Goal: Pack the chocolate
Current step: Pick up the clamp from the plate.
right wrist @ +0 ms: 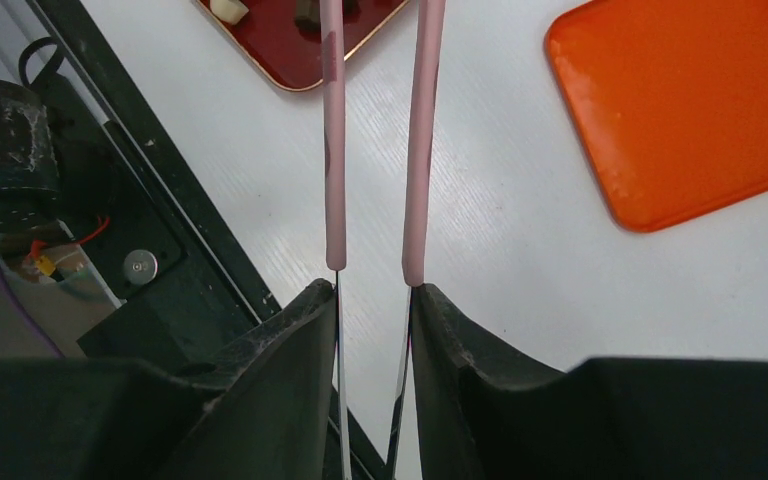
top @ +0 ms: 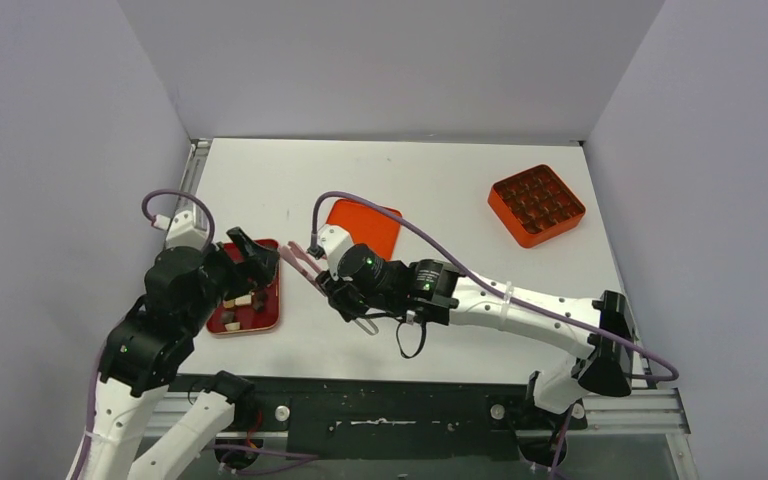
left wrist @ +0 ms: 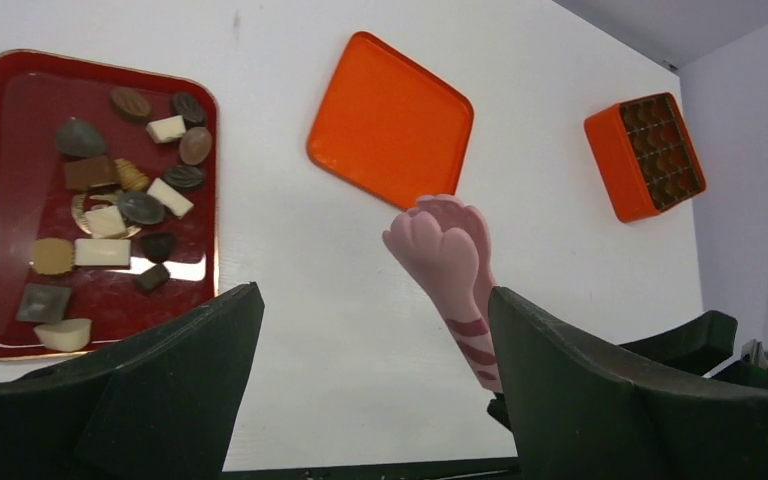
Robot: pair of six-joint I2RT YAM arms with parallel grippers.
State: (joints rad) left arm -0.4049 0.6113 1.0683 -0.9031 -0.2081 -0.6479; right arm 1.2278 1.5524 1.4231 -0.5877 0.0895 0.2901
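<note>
Right gripper [right wrist: 372, 290] clamped on tongs [right wrist: 418, 150], left gripper [left wrist: 372, 300] spread wide near tray [left wrist: 0, 120], chocolate [left wrist: 140, 208] scattered on it

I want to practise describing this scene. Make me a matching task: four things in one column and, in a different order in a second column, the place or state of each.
Column one
1. chocolates
2. orange lid
3. orange box
4. pink tongs

Column two
A. uncovered, its grid showing, at the far right of the table
B. gripped by the right gripper
C. lying flat between the red tray and the box
D. loose on the red tray

Pairs: 1-D, 2-C, 3-A, 4-B
</note>
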